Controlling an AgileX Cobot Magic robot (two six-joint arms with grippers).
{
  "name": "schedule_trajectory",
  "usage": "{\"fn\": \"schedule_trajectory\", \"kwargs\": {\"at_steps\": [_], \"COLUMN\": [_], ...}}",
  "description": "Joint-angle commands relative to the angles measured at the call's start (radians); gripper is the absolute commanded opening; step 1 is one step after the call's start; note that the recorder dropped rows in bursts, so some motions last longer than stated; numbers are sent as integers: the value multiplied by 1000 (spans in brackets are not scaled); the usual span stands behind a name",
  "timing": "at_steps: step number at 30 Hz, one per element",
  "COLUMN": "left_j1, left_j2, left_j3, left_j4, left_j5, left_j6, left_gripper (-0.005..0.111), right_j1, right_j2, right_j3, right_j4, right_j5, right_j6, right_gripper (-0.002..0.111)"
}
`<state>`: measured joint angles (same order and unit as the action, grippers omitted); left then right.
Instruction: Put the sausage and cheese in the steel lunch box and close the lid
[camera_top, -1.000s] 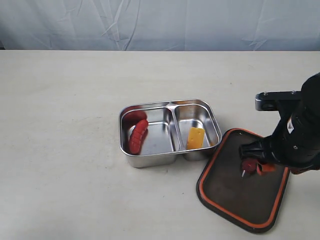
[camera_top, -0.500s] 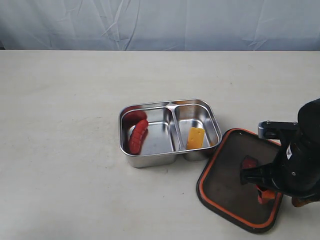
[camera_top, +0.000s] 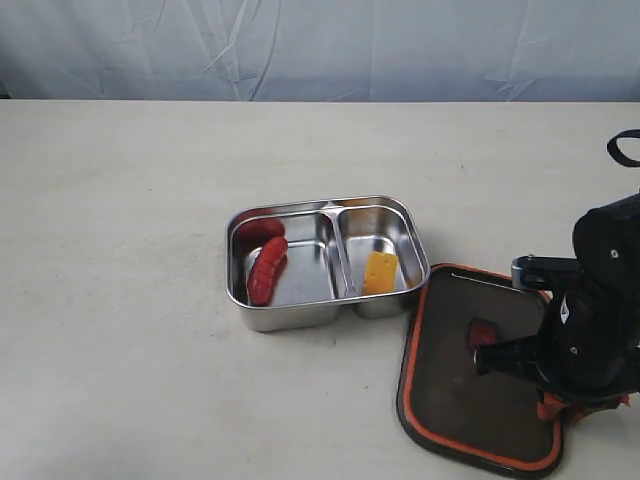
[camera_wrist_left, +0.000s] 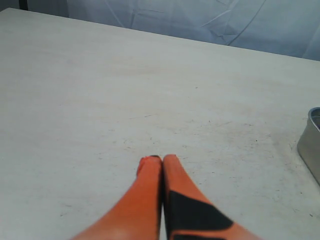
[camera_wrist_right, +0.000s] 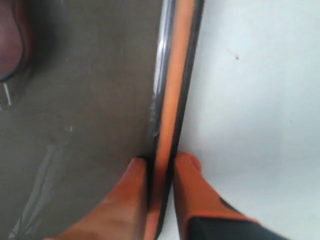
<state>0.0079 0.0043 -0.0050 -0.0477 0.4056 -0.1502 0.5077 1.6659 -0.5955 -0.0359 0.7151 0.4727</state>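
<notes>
the steel lunch box (camera_top: 300, 318) sits open near the middle of the pale table (camera_top: 120, 250). the red sausage (camera_top: 266, 270) lies in its left, larger compartment, close to the left wall, and the yellow-orange cheese (camera_top: 379, 272) rests in the right, smaller compartment. the lid (camera_top: 450, 380) is off the box, to its right and nearer the camera, underside up so the orange rim seal (camera_top: 403, 370) shows all round and the small reddish valve (camera_top: 483, 331) sits at its centre; its far corner comes just beside the box's right end, and whether the two touch cannot be told. the right gripper (camera_wrist_right: 162, 162) pinches the lid's edge, one orange finger on the dark inner face (camera_wrist_right: 85, 115) and the other on the outside, with the seal (camera_wrist_right: 175, 75) running between them. the left gripper (camera_wrist_left: 161, 161) hangs above bare table with its fingers pressed together and nothing between them; a bit of the box's rim (camera_wrist_left: 312, 145) shows at the side of its view.
</notes>
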Motion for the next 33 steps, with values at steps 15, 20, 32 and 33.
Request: {"fn": "schedule_trajectory", "kwargs": {"at_steps": [15, 20, 32, 33], "left_j1": [0, 0, 0, 0], "left_j2": [-4, -4, -4, -4], "left_j3": [5, 5, 5, 5], "left_j4": [231, 289, 277, 264], "left_j5": [-165, -262, -727, -759], "left_j6": [30, 30, -178, -265], "left_gripper": [0, 0, 0, 0], "right_j1": [0, 0, 0, 0], "right_j2": [-169, -247, -461, -476], "right_j3": [12, 12, 12, 12], "right_j4": [-264, -358, -487, -493], "right_j5": [49, 80, 114, 101], "right_j6": [115, 191, 262, 262], "right_gripper": [2, 2, -1, -1]}}
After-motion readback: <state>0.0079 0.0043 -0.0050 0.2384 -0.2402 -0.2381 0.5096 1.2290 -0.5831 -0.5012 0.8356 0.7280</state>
